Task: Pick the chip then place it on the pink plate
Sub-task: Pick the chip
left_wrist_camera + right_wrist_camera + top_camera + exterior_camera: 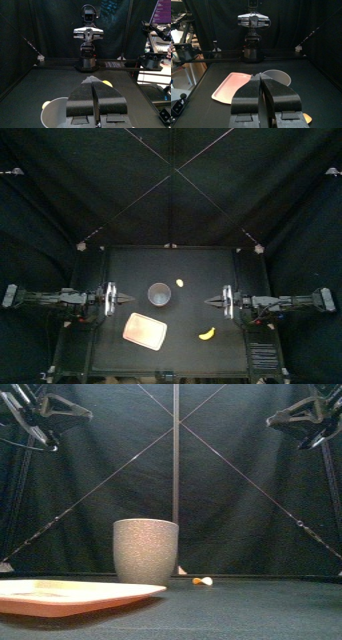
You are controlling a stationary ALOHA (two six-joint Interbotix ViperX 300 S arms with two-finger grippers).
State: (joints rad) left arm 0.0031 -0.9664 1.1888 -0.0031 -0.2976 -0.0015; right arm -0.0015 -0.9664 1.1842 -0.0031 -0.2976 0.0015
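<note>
The chip [181, 283] is a small yellow piece on the black table, just behind and right of the tall grey speckled cup [160, 294]. In the front view the chip [202, 581] lies low to the right of the cup [144, 551]. The pink plate [146, 331] lies in front of the cup, toward the left. My left gripper [122, 300] hangs left of the cup, shut on nothing, as the left wrist view [94, 80] shows. My right gripper [215, 301] hangs right of the cup, also shut and holding nothing [262, 76]. Both are well above the table.
A yellow toy banana [206, 333] lies near the front, right of the pink plate. In the right wrist view the plate [231, 86] and the cup [279, 77] lie ahead of the jaws.
</note>
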